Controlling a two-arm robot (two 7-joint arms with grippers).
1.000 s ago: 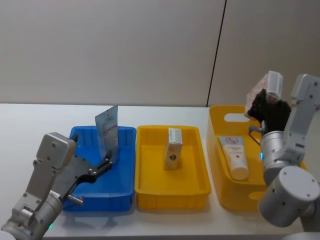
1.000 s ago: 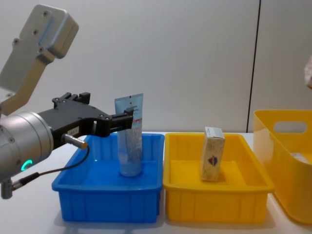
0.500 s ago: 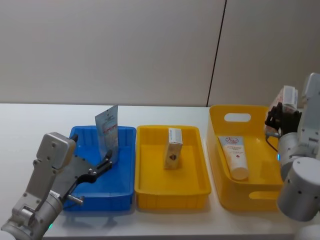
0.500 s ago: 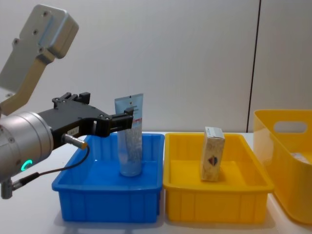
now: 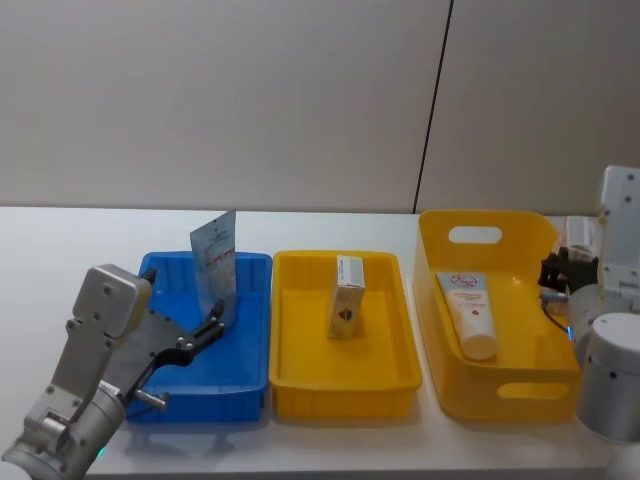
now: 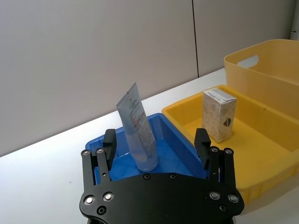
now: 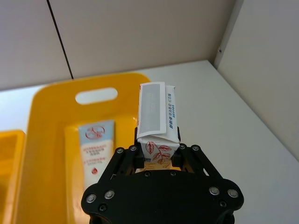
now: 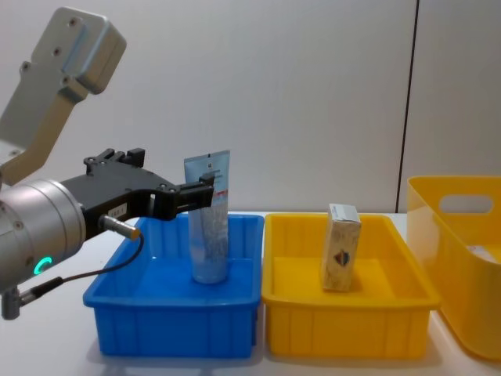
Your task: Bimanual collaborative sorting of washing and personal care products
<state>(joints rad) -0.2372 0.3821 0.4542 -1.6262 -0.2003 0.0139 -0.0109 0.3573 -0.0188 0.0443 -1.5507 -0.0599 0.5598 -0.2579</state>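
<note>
On the white desk [image 5: 60, 250] in the head view, 3 containers sit in a row: a blue tray [image 5: 250, 330], a yellow tray [image 5: 300, 330] and a taller yellow bin [image 5: 432, 300]. A pale-blue tube [image 5: 215, 262] stands upright in the blue tray, a cream carton [image 5: 346, 297] stands in the yellow tray, and a white tube [image 5: 470, 312] lies flat in the bin. At the blue tray's near-left side, the left gripper [image 5: 214, 327] reaches toward the pale-blue tube, and the right gripper [image 5: 562, 272] hangs just beyond the bin's right wall. From the left wrist, the left gripper's fingers [image 6: 109, 140] are spread wide with the pale-blue tube between them, untouched. From the right wrist, the right gripper's fingers [image 7: 138, 158] are clamped on a white carton with red-orange leaf print [image 7: 157, 122], held upright beside the bin. At chest height, the left gripper's fingers reach level with the pale-blue tube's upper half, and the cream carton leans slightly in its tray.
</note>
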